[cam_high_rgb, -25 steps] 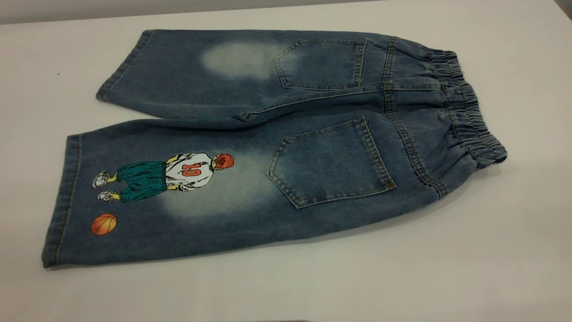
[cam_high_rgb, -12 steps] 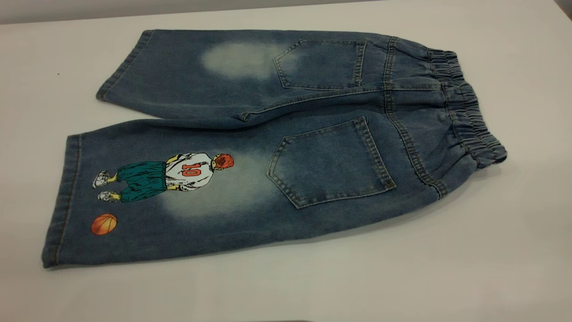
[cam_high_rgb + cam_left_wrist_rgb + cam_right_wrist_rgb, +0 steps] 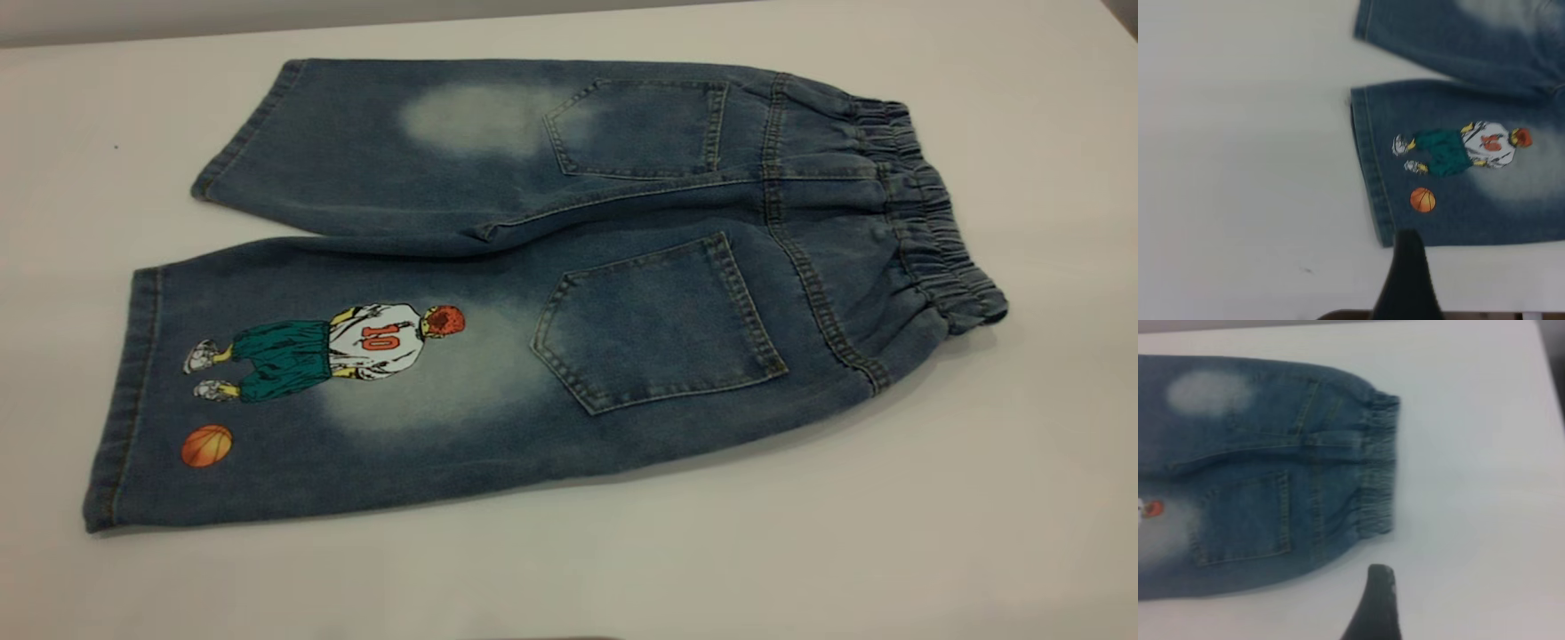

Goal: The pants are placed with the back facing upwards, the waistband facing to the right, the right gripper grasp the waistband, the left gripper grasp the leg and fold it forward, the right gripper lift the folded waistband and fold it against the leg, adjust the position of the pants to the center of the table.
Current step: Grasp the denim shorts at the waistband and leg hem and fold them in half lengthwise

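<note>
Exterior view: the pants (image 3: 533,284) lie flat, back up, on the white counter (image 3: 978,533), waistband (image 3: 925,222) at the right, printed leg (image 3: 293,391) nearest the camera. Each wrist view shows one dark finger, the left tool (image 3: 1407,280) off the leg's hem, the right tool (image 3: 1375,603) off the waistband; neither touches cloth, and their opening cannot be judged.

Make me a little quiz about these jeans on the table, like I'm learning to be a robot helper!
1. True or false: the jeans lie flat and unfolded on the table.
2. Which number is on the printed player's shirt? A) 7 B) 10 C) 23
3. Fill in: the orange ____ is printed near the leg's hem.

Key: 1 true; 2 B; 3 basketball. The stretchy waistband sits at the exterior view's right end. The left hand hangs beside the printed leg's hem corner, the right hand beside the waistband, neither touching the jeans.
</note>
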`<control>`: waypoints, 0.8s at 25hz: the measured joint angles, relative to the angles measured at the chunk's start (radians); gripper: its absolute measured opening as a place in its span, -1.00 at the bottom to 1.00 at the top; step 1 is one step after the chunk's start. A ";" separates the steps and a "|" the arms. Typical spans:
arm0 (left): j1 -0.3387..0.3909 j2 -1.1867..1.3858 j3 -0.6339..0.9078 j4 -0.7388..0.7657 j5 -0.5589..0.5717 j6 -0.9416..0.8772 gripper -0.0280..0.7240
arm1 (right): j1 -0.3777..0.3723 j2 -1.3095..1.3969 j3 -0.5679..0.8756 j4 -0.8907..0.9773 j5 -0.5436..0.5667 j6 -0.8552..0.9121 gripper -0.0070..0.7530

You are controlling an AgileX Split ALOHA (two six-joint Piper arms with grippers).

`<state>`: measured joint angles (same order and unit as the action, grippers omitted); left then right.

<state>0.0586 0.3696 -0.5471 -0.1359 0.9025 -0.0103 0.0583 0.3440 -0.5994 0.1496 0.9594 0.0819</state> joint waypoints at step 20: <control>0.000 0.778 0.000 -0.238 -0.474 0.193 0.45 | 0.000 1.116 -0.006 0.615 -0.431 -0.455 0.56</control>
<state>0.0586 1.1478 -0.5471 -0.3741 0.4284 0.1825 0.0583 1.4604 -0.6055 0.7641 0.5283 -0.3728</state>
